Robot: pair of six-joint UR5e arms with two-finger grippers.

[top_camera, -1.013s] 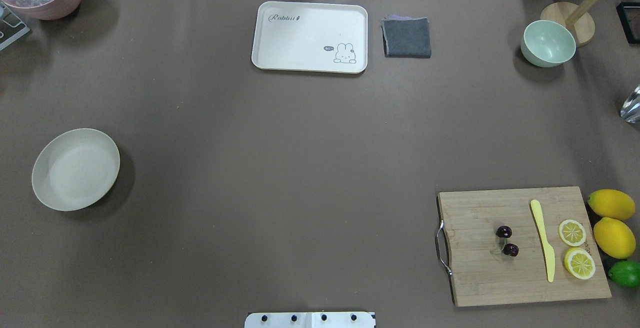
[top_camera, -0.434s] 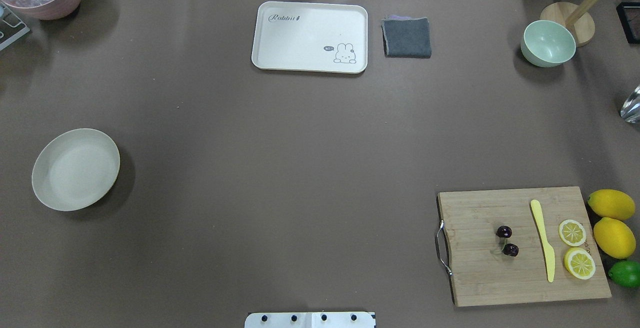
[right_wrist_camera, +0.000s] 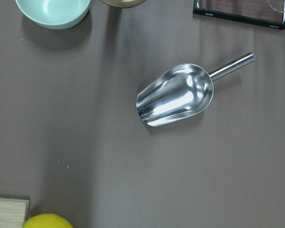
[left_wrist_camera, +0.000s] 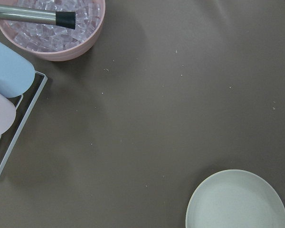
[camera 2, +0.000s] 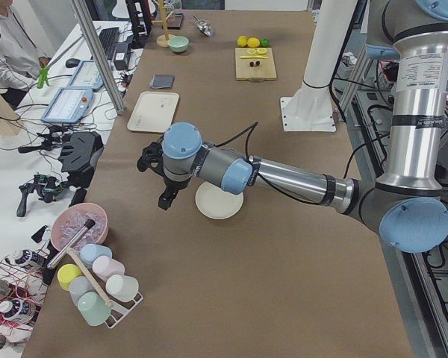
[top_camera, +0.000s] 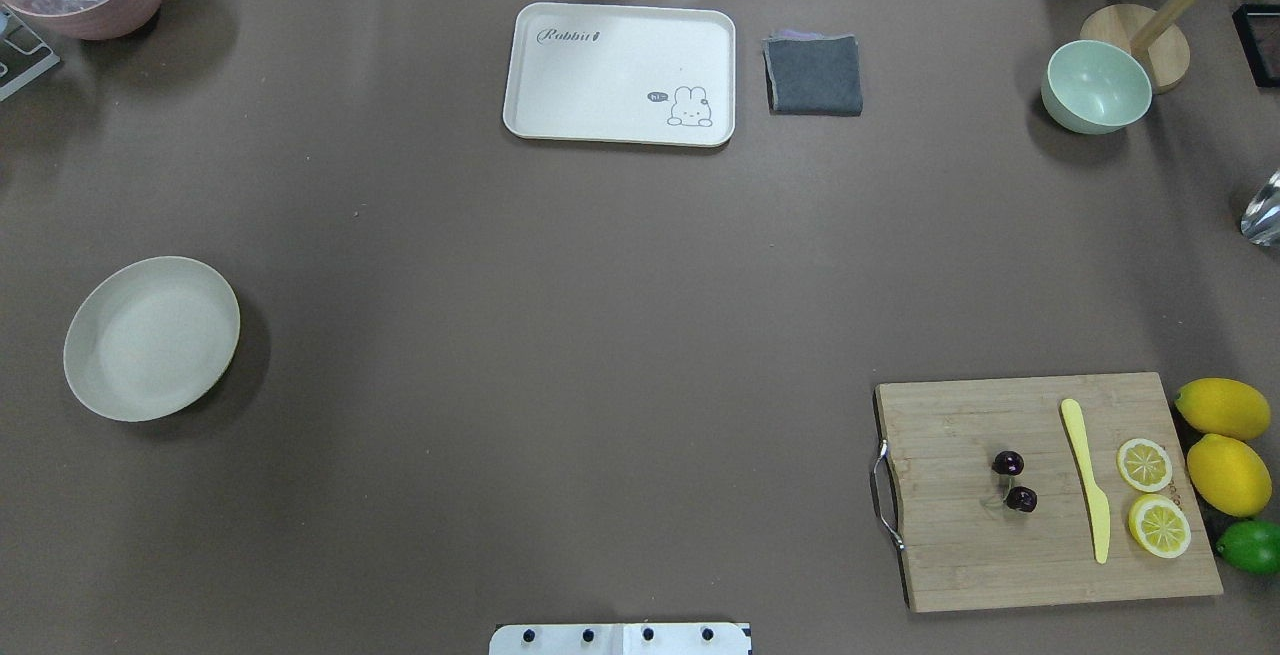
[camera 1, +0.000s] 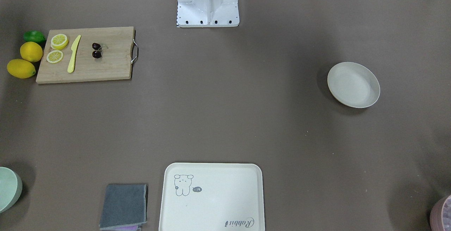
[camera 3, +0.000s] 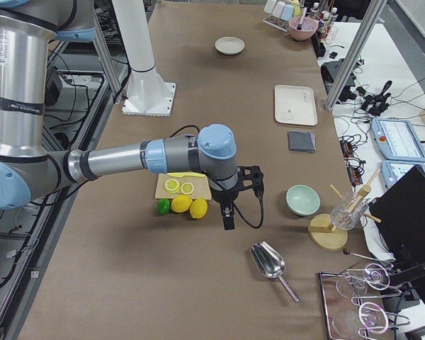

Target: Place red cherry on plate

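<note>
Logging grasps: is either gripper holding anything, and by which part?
Neither: the left gripper and right gripper are both open and empty. The pair of dark red glossy cherries lies free on the wooden cutting board.

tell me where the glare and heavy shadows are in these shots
Right wrist view: bright glare patches on the metal scoop. Overhead view: the plate throws a dark shadow to its right on the table, and the strip beyond the far edge is blown out white.
</note>
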